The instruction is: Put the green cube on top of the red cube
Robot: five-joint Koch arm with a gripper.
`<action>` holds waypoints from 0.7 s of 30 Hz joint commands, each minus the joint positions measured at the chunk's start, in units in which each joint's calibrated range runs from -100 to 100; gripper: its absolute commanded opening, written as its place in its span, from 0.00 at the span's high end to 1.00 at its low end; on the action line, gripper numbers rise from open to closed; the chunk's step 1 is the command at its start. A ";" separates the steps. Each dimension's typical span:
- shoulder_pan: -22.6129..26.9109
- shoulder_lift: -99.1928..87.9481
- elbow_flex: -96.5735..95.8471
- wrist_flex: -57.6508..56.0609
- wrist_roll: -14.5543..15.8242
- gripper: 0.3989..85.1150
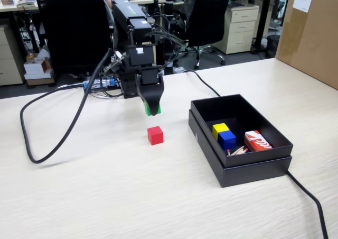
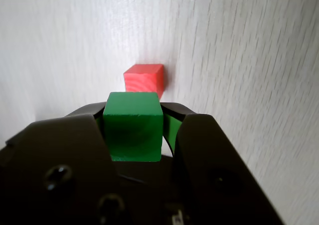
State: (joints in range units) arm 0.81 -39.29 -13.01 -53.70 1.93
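The green cube [image 2: 133, 125] is being held between the two jaws of the hand [image 2: 134, 135], which is being kept closed on it by its side faces; in the wrist view it is sitting at the centre of the frame, raised clear of the worktop [image 2: 239, 60]; in the fixed view only a sliver of green is being shown at the tip of the hand [image 1: 152, 110], just left of centre. The red cube [image 1: 155, 135] is being left on the worktop at the middle of the fixed view, below the hand and apart from it; in the wrist view it [image 2: 144, 78] is being seen just above the green one. A black box [image 1: 253, 167] is being seen at the right of the fixed view.

The green cube is being judged light, stiff and matte, so a grip across two opposite flat faces should be holding without slip; it is being judged unlikely to be crushed. Squareness is being judged the main concern, since both cubes are the same size and a skewed set-down could be tipping it off.
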 commanded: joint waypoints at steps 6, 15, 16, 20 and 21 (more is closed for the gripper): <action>-0.10 8.13 7.66 -0.51 2.78 0.94; 0.10 12.15 8.47 -0.34 3.57 0.93; 0.10 12.27 8.47 -0.34 3.61 0.93; 0.49 13.41 8.38 -0.34 4.05 0.93; 0.54 13.53 8.29 -0.34 4.10 0.93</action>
State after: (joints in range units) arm 1.20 -25.31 -9.90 -53.70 5.59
